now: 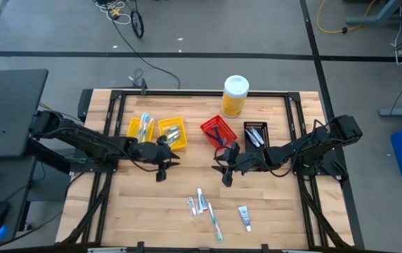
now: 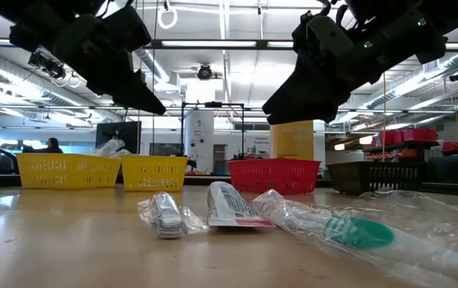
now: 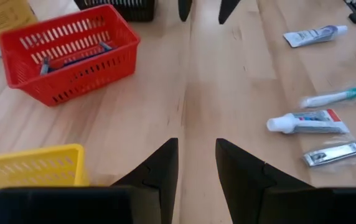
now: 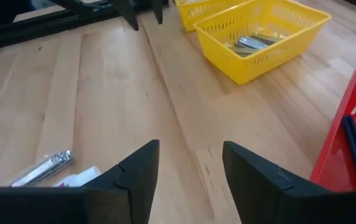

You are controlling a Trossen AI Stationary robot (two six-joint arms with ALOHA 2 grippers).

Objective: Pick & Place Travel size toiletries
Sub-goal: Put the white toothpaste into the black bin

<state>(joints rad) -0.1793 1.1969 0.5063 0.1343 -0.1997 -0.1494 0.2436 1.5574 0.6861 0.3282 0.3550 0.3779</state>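
Observation:
Several toiletries lie on the wooden table near its front edge: a silvery nail-clipper packet (image 1: 192, 205), a white toothpaste tube (image 1: 202, 202), a wrapped green-white toothbrush (image 1: 215, 222) and a small tube (image 1: 244, 218). They also show in the left wrist view: the packet (image 3: 335, 153), the tube (image 3: 309, 121), the toothbrush (image 3: 340, 95) and the small tube (image 3: 315, 35). My left gripper (image 1: 164, 167) hovers open and empty at mid-table, left of centre. My right gripper (image 1: 225, 171) faces it from the right, open and empty. Both are above the table, farther back than the items.
Two yellow bins (image 1: 142, 128) (image 1: 173, 132), a red bin (image 1: 218, 131) and a black bin (image 1: 256, 135) stand in a row behind the grippers, with items inside. A tall yellow canister (image 1: 235, 95) with a white lid stands at the far edge.

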